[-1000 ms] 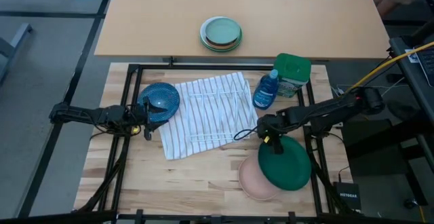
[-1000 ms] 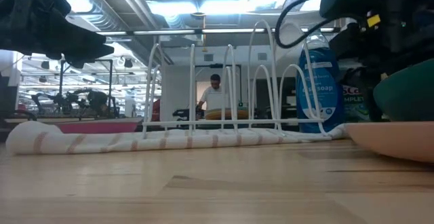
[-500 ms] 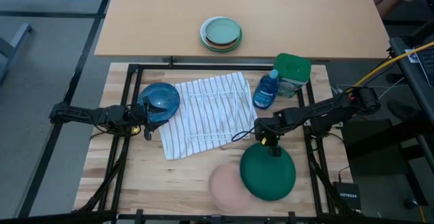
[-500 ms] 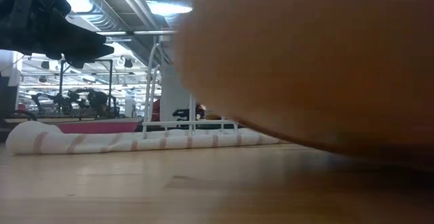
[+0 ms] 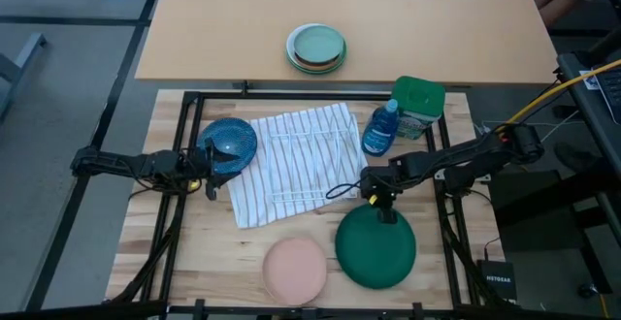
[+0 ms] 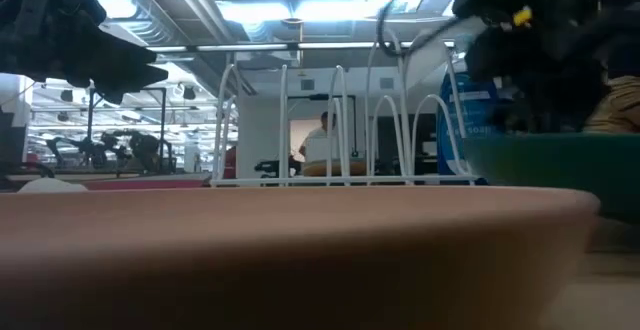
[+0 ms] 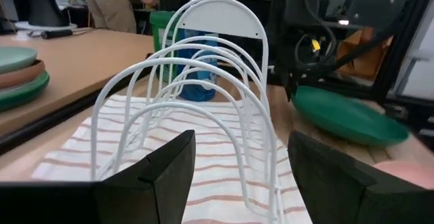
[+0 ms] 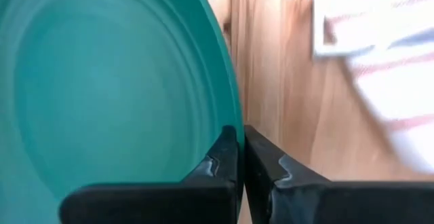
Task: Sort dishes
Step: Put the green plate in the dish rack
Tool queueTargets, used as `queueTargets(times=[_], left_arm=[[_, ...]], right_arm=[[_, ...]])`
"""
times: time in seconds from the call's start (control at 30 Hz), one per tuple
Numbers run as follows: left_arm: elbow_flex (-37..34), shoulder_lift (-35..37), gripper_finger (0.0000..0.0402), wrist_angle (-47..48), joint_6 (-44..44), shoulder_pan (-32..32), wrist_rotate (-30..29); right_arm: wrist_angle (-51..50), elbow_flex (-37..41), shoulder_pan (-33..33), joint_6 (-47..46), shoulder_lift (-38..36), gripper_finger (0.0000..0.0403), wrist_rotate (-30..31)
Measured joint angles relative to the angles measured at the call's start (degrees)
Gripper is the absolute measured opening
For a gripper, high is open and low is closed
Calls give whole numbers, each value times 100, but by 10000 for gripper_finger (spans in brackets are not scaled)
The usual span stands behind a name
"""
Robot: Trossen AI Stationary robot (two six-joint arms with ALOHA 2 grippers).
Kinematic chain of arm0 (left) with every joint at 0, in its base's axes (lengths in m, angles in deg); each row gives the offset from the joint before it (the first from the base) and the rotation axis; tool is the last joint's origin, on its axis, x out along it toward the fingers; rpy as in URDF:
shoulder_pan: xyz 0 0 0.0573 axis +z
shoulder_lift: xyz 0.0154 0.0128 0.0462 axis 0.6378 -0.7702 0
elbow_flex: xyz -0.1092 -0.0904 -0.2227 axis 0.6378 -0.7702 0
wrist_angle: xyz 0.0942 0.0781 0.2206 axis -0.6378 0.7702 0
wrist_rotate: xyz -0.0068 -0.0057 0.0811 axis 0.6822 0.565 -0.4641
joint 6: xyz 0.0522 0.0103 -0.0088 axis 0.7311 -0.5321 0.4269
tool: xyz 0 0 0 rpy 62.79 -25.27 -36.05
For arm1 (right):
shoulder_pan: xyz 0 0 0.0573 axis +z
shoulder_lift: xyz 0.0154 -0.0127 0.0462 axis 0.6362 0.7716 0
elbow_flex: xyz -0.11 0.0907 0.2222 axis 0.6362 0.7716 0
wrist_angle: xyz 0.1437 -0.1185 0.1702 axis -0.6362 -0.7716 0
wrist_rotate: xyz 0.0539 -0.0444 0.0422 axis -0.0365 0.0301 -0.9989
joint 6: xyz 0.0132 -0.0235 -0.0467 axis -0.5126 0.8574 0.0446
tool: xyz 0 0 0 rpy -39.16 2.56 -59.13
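The dark green plate [image 5: 375, 247] lies near the table's front right, with my right gripper [image 5: 376, 204] shut on its far rim. The pale salmon-pink plate [image 5: 295, 270] sits flat on the table just left of it, filling the low view's foreground [image 6: 300, 250]. The blue bowl [image 5: 229, 143] rests at the striped towel's left edge. My left gripper [image 5: 208, 173] hovers open beside the bowl, its fingers [image 7: 242, 149] wide apart with nothing between them, facing the white wire rack [image 7: 196, 108]. My right gripper pinches the green plate's far rim [image 8: 230, 119] between its two fingers, one over the plate's upper face and one outside the edge. The fingers come from above, slanting toward the near edge. The plate tilts, higher at the gripper end [image 7: 302, 98].
The wire rack stands on a striped towel [image 5: 291, 160] mid-table. A blue soap bottle [image 5: 380, 128] and a green container [image 5: 419, 102] stand at the back right. Stacked mint-green plates [image 5: 316, 48] sit on the far table. A person shows in the room behind.
The green plate has moved toward the table's left and near edges with my right gripper on its far rim. The pink plate, partly under it before, has slid left along the table and now lies apart from it, close to the low camera.
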Motion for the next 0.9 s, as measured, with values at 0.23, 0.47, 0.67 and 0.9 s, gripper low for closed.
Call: queueTargets(times=[0.23, 0.47, 0.67, 0.9], left_arm=[[-10, 0, 225, -1260, -936, 0, -2], [-5, 2, 225, -2424, -1582, 22, 11], [-1, 0, 225, -2685, -1668, 28, 15], [1, 0, 225, -2568, -2558, 26, 25]], right_arm=[[-500, -1052, 0, 271, 4, 7, 28], [-647, -1913, 0, 309, 4, 7, -11], [-519, -2497, -18, 302, 2, 7, -27], [-242, -3008, -48, 141, 1, 7, 200]])
